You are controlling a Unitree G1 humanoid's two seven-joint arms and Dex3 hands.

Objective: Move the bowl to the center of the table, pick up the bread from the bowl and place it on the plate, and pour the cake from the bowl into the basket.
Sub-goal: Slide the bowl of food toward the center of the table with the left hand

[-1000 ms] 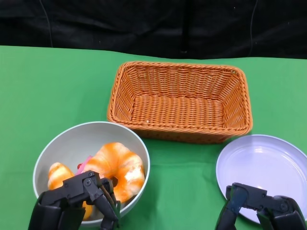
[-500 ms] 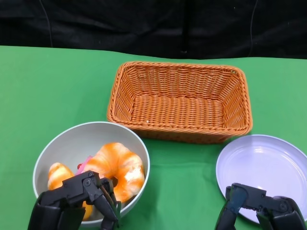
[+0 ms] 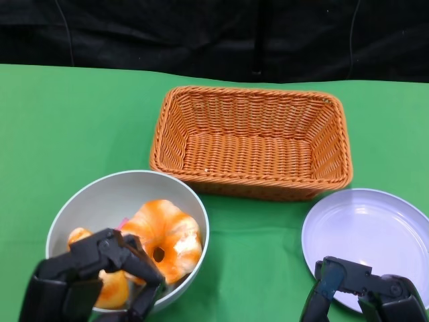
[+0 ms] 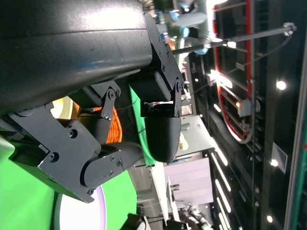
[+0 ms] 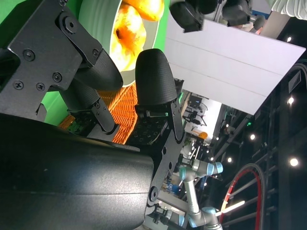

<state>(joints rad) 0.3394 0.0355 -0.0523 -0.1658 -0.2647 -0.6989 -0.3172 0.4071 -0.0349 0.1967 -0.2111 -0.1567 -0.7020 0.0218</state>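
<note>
A pale grey bowl [image 3: 100, 182] sits at the table's front left. It holds a large orange bread [image 3: 167, 231] and a smaller orange one, with a pink cake between them. My left hand [image 3: 87, 278] hovers over the bowl's near rim with its fingers apart, partly hiding the cake, and grips nothing that I can see. A white plate [image 3: 375, 228] lies at the front right. My right hand [image 3: 362, 290] is at the plate's near edge, empty, with its fingers apart. The bread [image 5: 132, 28] also shows in the right wrist view.
An empty orange wicker basket [image 3: 255, 94] stands behind the bowl and plate, at the middle of the green table [image 3: 67, 114]. A black curtain closes off the far edge. Bare green cloth lies between the bowl and the plate.
My left hand has shifted left and slightly up the picture, uncovering more of the large bread and hiding more of the cake. The right hand, bowl, plate and basket have not moved.
</note>
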